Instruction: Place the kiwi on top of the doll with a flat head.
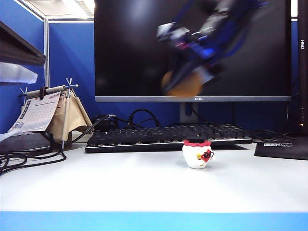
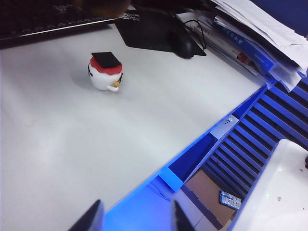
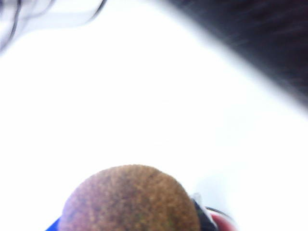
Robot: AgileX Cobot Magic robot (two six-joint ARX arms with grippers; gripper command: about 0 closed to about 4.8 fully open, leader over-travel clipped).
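Observation:
The doll with a flat head stands upright on the white table in front of the keyboard, white with a red frill and black glasses. The left wrist view shows its flat black top bare. High above it and a little to the left, blurred against the dark monitor, my right gripper is shut on the brown fuzzy kiwi. In the right wrist view the kiwi hides the fingers, with a red sliver of the doll beside it. My left gripper hangs open and empty over the table's blue front edge, far from the doll.
A black keyboard lies behind the doll under the big monitor. A black mouse pad with a mouse is at the right, beside stacked papers. A desk calendar stand and cables sit at the left.

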